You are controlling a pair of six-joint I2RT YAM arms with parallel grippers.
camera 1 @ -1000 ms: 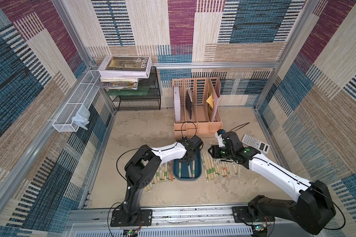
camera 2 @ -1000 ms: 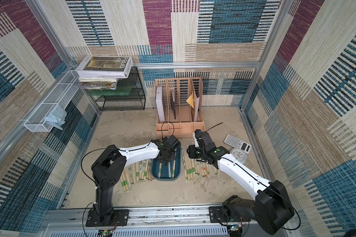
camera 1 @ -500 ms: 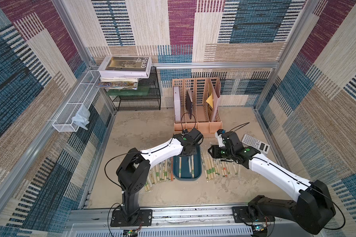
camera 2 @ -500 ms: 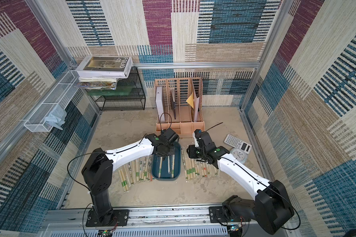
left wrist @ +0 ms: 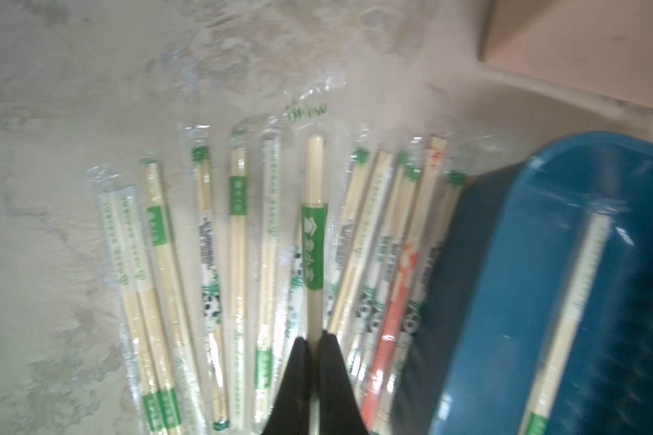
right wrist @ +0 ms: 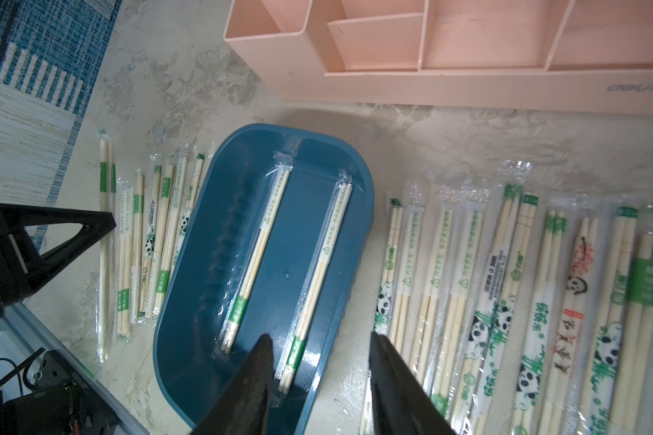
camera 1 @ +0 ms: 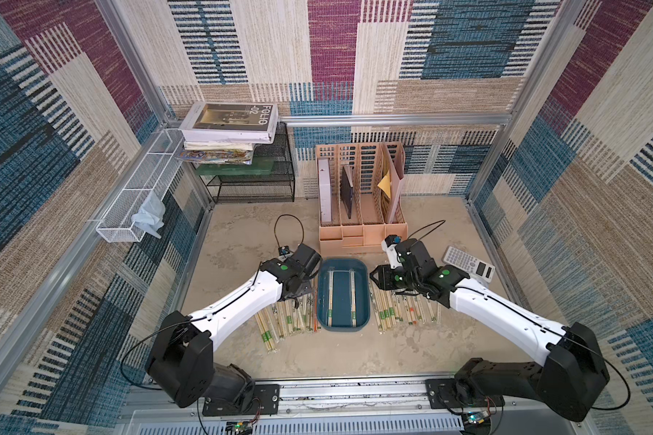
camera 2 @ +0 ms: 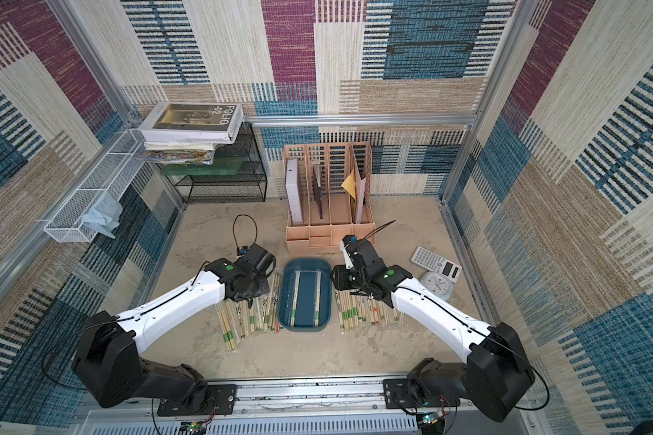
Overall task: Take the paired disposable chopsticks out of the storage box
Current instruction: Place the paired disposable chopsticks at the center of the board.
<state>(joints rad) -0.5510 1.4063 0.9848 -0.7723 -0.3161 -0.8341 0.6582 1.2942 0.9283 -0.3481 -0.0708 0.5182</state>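
The dark teal storage box (camera 1: 342, 297) lies mid-table, with two wrapped pairs of disposable chopsticks (right wrist: 257, 256) lying lengthwise in it, one along each side. Rows of wrapped pairs lie on the table to its left (camera 1: 283, 320) and right (camera 1: 400, 309). My left gripper (left wrist: 315, 339) is shut on one green-banded pair (left wrist: 313, 233), held just above the left row beside the box (left wrist: 543, 263). My right gripper (right wrist: 322, 339) stands open over the box's right rim, with nothing between its fingers.
A peach file organizer (camera 1: 360, 211) stands just behind the box. A calculator (camera 1: 468, 263) and a small clock (camera 2: 436, 284) lie at the right. A black mesh rack (camera 1: 253, 180) with books and a white wire basket (camera 1: 136, 199) are at the back left.
My left gripper has swung left from over the box to above the left row, carrying a chopstick pair. The right arm has moved a little to the left.
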